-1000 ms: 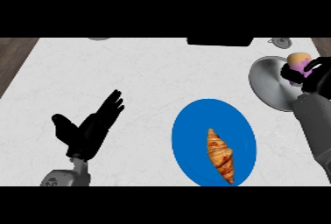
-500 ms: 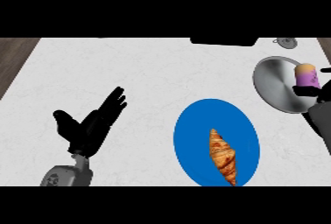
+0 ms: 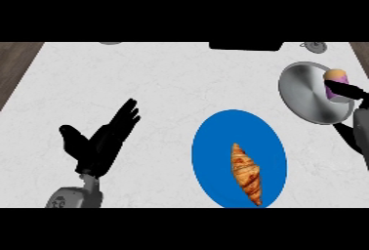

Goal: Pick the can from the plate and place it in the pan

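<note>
Can [image 3: 335, 83], a small purple cylinder with a pale top, now sits over the right side of the grey metal pan [image 3: 310, 93], in the same place as half a second ago, already let go, with the right robot hand [image 3: 353, 97] drawing away in front of it. Left of the pan, the flat blue plate [image 3: 216, 156] holds only a flaky brown croissant [image 3: 246, 173]. Farther left, your left robot hand [image 3: 97, 144] rests open over the white marbled desk [image 3: 158, 83].

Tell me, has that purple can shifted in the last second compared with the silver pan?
Yes. The can, now released in the pan, has come down, toward the view's bottom.
</note>
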`<act>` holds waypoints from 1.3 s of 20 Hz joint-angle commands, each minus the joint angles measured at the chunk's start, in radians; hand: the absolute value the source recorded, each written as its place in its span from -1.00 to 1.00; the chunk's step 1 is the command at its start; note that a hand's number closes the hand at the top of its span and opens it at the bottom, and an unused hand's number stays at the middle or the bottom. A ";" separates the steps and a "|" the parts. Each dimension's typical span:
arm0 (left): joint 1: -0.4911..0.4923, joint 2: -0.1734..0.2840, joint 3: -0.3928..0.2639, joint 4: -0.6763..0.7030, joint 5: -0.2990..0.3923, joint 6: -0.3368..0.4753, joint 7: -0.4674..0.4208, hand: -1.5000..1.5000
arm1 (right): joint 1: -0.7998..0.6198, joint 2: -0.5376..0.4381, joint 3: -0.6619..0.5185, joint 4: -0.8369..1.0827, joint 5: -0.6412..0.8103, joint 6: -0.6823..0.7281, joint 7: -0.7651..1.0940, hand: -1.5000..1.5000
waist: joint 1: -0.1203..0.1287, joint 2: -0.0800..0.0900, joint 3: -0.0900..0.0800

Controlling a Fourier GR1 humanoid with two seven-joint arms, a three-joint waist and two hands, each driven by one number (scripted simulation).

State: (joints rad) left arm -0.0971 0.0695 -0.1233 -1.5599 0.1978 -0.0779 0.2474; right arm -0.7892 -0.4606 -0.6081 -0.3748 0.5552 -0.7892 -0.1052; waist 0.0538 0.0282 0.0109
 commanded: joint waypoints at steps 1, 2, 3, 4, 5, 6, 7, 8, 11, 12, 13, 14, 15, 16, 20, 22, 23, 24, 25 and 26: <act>0.005 -0.010 0.001 0.031 -0.019 0.008 -0.042 0.00 | 0.020 0.008 -0.123 -0.043 -0.164 0.088 -0.154 -1.00 | -0.014 0.000 -0.001; 0.028 -0.007 -0.004 0.005 -0.003 0.002 -0.012 0.00 | 0.050 -0.005 -0.150 -0.036 -0.196 0.119 -0.193 -1.00 | -0.012 -0.005 -0.002; 0.023 -0.001 0.006 0.037 -0.015 -0.001 -0.044 0.00 | 0.065 0.006 -0.175 -0.041 -0.239 0.181 -0.232 -1.00 | -0.023 -0.006 -0.003; 0.003 0.000 0.016 0.013 -0.001 0.003 -0.024 0.00 | 0.085 -0.009 -0.198 -0.025 -0.265 0.222 -0.255 -1.00 | -0.023 -0.007 -0.003; 0.012 0.003 0.017 0.034 -0.010 -0.003 -0.043 0.00 | 0.074 -0.027 -0.197 -0.011 -0.274 0.272 -0.275 -1.00 | -0.023 -0.010 -0.005; -0.014 0.000 0.036 0.019 0.014 0.006 -0.013 0.00 | 0.108 -0.023 -0.215 0.002 -0.298 0.319 -0.319 -1.00 | -0.022 -0.008 -0.004; 0.029 0.034 0.028 -0.041 0.014 -0.012 0.018 0.00 | 0.116 -0.044 -0.219 0.021 -0.308 0.364 -0.325 -1.00 | -0.016 -0.013 -0.005; 0.036 0.011 0.011 -0.015 0.003 -0.007 0.001 0.00 | 0.138 -0.016 -0.213 0.032 -0.312 0.384 -0.374 -1.00 | -0.024 -0.015 -0.006; 0.046 -0.010 0.000 -0.010 -0.020 0.020 -0.012 0.00 | 0.198 -0.055 -0.233 0.064 -0.345 0.518 -0.460 -1.00 | -0.027 -0.014 -0.005; 0.006 -0.002 0.024 0.054 -0.015 0.001 -0.042 0.00 | 0.188 -0.085 -0.213 0.086 -0.331 0.531 -0.445 -1.00 | -0.033 -0.015 -0.007; 0.047 0.058 0.065 -0.012 0.042 -0.052 -0.008 0.00 | 0.227 -0.080 -0.218 0.054 -0.353 0.596 -0.482 -1.00 | -0.039 -0.022 -0.008; 0.042 0.002 0.031 0.041 -0.009 -0.011 -0.066 0.00 | 0.244 -0.051 -0.220 0.062 -0.369 0.604 -0.505 -1.00 | -0.044 -0.022 -0.009; 0.035 0.025 0.047 -0.020 0.017 -0.012 0.004 0.00 | 0.243 -0.090 -0.214 0.078 -0.372 0.628 -0.491 -1.00 | -0.039 -0.023 -0.009; 0.022 0.018 0.042 -0.021 0.017 -0.013 0.008 0.00 | 0.261 -0.063 -0.215 0.090 -0.378 0.626 -0.545 -1.00 | -0.037 -0.022 -0.008; 0.016 -0.011 0.018 -0.041 -0.019 0.030 0.044 0.00 | 0.312 -0.071 -0.191 0.085 -0.408 0.670 -0.589 -1.00 | -0.044 -0.024 -0.009; 0.076 0.005 0.031 -0.034 -0.005 -0.011 -0.003 0.00 | 0.344 -0.120 -0.173 0.061 -0.420 0.741 -0.567 -1.00 | -0.047 -0.027 -0.010; 0.084 0.011 0.033 -0.038 -0.007 -0.019 -0.009 0.00 | 0.337 -0.080 -0.162 0.081 -0.427 0.719 -0.603 -1.00 | -0.043 -0.025 -0.010; 0.060 0.004 0.050 0.008 0.005 -0.027 -0.033 0.00 | 0.369 -0.103 -0.158 0.085 -0.430 0.752 -0.589 -1.00 | -0.047 -0.025 -0.010; 0.067 0.028 0.073 -0.013 0.018 -0.039 -0.007 0.00 | 0.320 -0.073 -0.113 -0.020 -0.442 0.716 -0.479 -1.00 | -0.053 -0.029 -0.011; 0.091 0.004 0.040 -0.022 -0.014 -0.028 -0.028 0.00 | 0.372 -0.083 -0.117 0.008 -0.463 0.715 -0.533 -1.00 | -0.050 -0.028 -0.011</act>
State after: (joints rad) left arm -0.0350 0.0798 -0.0782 -1.5740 0.1984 -0.0984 0.2353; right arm -0.4595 -0.5459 -0.7634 -0.3291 0.1293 -0.0881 -0.6493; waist 0.0074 0.0024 0.0010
